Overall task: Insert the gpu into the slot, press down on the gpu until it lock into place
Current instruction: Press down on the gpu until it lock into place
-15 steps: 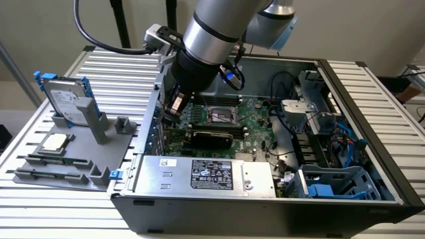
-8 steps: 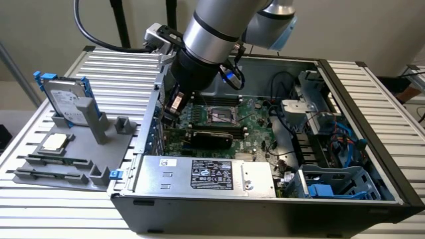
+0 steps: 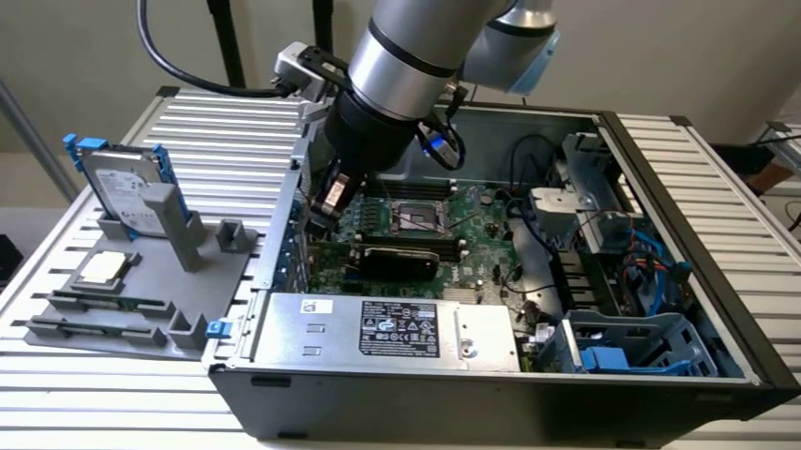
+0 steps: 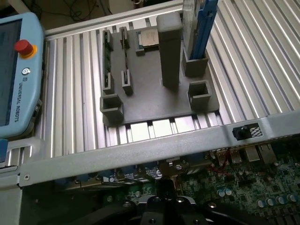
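1. Black gpu (image 3: 390, 257) lying across the green motherboard (image 3: 494, 220) inside the open case (image 3: 501, 398), between the CPU socket (image 3: 419, 217) and the silver power-supply box (image 3: 388, 328).
2. Long axis running from the exterior view's left to its right, parallel to the long side of the power-supply box. One end pointing at the case wall on the exterior view's left, the other toward the middle of the case.
3. Just above that left end, close to the same wall, the gripper (image 3: 325, 208) on the arm slanting down into the case. Cannot tell whether touching the card; it is closed.
4. Beyond that wall, on the slatted bench (image 3: 225, 131), a grey fixture tray (image 3: 138, 281) near the bench's edge on the exterior view's left, with a hard drive (image 3: 119, 183) in blue rails standing upright in it.
5. In the wrist view, a teach pendant (image 4: 14, 79) with a red button beside the tray.
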You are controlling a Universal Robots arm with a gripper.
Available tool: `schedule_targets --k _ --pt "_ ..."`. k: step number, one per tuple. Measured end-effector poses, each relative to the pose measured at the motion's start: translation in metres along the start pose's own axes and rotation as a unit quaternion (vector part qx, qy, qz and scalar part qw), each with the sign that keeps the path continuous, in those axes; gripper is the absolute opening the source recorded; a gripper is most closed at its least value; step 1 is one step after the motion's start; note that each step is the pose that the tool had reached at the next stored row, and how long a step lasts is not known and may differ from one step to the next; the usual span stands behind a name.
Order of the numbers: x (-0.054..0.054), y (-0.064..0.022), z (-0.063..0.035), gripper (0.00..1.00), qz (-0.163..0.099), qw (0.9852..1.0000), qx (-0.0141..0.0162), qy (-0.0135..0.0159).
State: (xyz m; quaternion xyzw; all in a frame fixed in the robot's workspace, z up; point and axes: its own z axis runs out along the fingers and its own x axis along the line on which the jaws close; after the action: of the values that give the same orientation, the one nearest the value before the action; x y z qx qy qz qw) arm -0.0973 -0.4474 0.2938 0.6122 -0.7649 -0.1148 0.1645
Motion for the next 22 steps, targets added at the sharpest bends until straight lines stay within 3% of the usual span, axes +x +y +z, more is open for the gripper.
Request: schedule_targets --k 7,22 --pt "0.0000 -0.0009 0.0019 0.11 0.005 1.0000 0.0007 -0.0007" --pt "-0.0024 0.0007 0.0049 0.11 0.023 0.9997 -0.0004 -0.0088"
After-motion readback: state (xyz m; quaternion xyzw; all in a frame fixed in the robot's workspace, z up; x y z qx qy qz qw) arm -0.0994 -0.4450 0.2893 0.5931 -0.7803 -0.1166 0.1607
